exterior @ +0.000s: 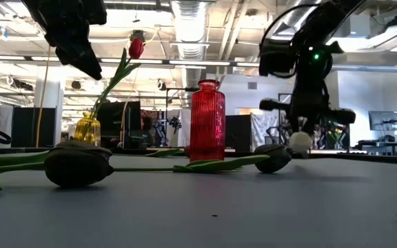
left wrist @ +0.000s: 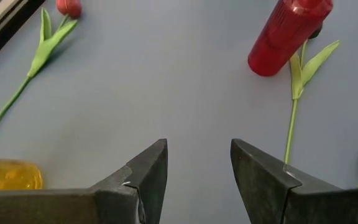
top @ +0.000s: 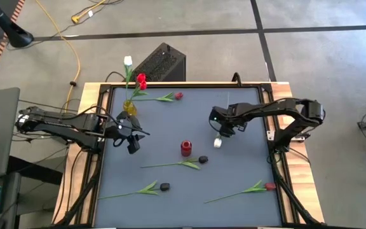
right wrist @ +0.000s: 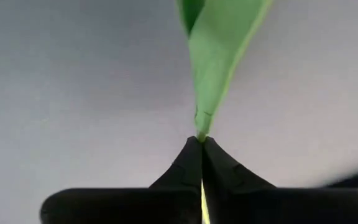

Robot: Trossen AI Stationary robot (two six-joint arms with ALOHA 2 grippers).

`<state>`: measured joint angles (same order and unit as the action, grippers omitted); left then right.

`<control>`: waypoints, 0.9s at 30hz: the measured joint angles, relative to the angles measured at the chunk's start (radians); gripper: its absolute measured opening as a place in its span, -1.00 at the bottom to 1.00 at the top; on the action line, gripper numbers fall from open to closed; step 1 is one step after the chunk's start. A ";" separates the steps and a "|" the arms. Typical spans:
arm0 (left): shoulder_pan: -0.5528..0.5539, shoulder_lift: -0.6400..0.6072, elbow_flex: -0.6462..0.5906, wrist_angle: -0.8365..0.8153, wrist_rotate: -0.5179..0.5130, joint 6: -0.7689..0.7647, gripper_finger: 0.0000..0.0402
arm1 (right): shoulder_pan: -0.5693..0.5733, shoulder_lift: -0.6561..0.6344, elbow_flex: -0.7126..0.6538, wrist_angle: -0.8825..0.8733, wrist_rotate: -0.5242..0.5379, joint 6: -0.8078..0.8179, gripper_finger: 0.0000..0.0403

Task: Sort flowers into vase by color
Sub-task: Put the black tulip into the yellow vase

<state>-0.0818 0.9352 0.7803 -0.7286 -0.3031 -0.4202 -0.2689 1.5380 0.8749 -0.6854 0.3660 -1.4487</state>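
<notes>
The left gripper (top: pixel 134 141) hangs over the left part of the grey table (top: pixel 170 121), its fingers (left wrist: pixel 145 180) spread apart with nothing between them. Just behind it, near the table's far-left corner, stands a yellow vase (top: pixel 129 106) holding a white tulip (top: pixel 128 61) and red tulips (top: pixel 141 81) whose heads lean out past the far edge. Beside that vase, along the far edge, a red tulip (top: pixel 178 96) lies flat on the surface with its leaf toward the vase. Near the front-left corner a dark tulip (top: pixel 164 187) lies on its side, its stem running toward the left edge. At the middle of the table a red vase (top: pixel 185 148) stands upright and holds no flower that can be seen; just beside it, toward the front, another dark tulip (top: pixel 203 159) lies with its stem (left wrist: pixel 289 134) pointing left. Right of the red vase, the right gripper (top: pixel 223 130) is raised above the surface with its fingers (right wrist: pixel 225 177) clamped on the green stem of a white flower (top: pixel 218 143), whose head hangs down near the tabletop and whose leaf (right wrist: pixel 219 43) shows just beyond the fingertips. Near the front-right corner a last red tulip (top: pixel 270 186) lies flat, its stem angled toward the front edge.
</notes>
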 joint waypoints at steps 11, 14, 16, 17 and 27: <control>-0.002 0.000 0.000 0.184 0.040 0.120 -0.18 | 0.025 -0.208 0.001 -0.032 -0.031 0.153 -0.89; -0.002 0.000 0.000 0.220 0.042 0.138 -0.18 | 0.016 -0.270 0.001 -0.037 -0.100 0.216 -0.89; -0.002 0.000 0.000 0.243 0.044 0.150 -0.18 | 0.007 -0.311 0.002 -0.031 -0.169 0.261 -0.90; -0.002 0.000 0.000 0.251 0.044 0.156 -0.18 | 0.001 -0.329 0.002 -0.026 -0.212 0.290 -0.90; -0.003 0.000 0.000 0.351 0.053 0.203 -0.18 | -0.039 -0.421 0.002 0.177 -0.541 0.658 -0.91</control>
<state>-0.0853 0.9356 0.7803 -0.3777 -0.2497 -0.2170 -0.3077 1.1174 0.8772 -0.5089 -0.1750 -0.7905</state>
